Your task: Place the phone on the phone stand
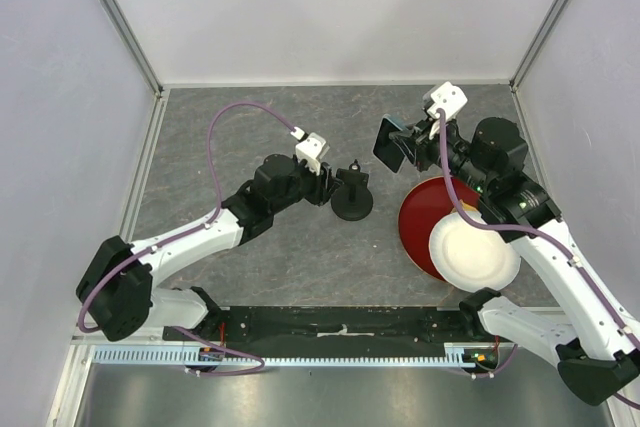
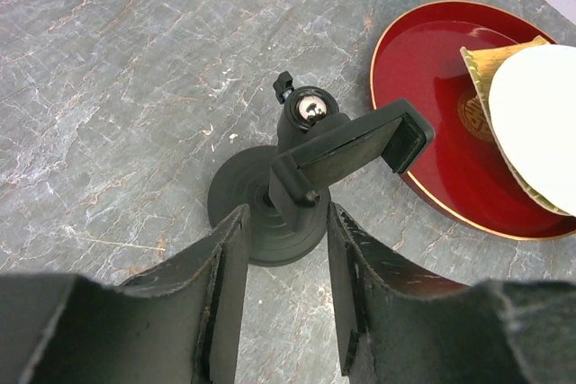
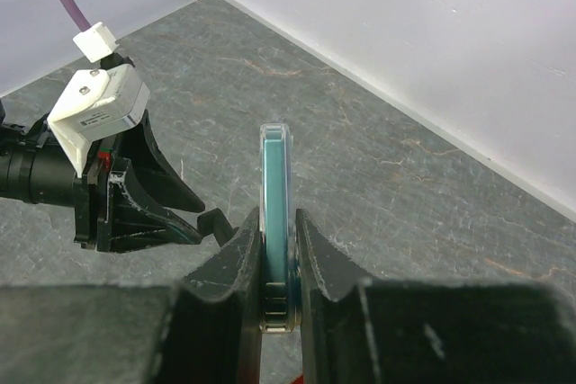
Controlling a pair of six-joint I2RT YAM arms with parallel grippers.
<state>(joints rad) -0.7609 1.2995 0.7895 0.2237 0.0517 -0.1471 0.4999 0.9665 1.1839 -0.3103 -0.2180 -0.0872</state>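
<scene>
The phone stand [image 1: 352, 203] stands mid-table, with a black disc base, a post and a tilted cradle [image 2: 353, 143]. My left gripper [image 1: 331, 185] is open, and its fingertips [image 2: 232, 238] are up by the stand's cradle; I cannot tell if they touch it. My right gripper [image 1: 412, 147] is shut on the phone [image 1: 391, 144] and holds it on edge in the air, to the right of and beyond the stand. In the right wrist view the phone [image 3: 275, 186] shows edge-on, teal-sided, between the fingers [image 3: 241, 254].
A red round plate [image 1: 418, 222] lies right of the stand, with a white plate [image 1: 476, 251] over its near right part. Both also show in the left wrist view: the red plate [image 2: 432, 87] and the white plate [image 2: 540, 114]. White walls enclose the back and sides.
</scene>
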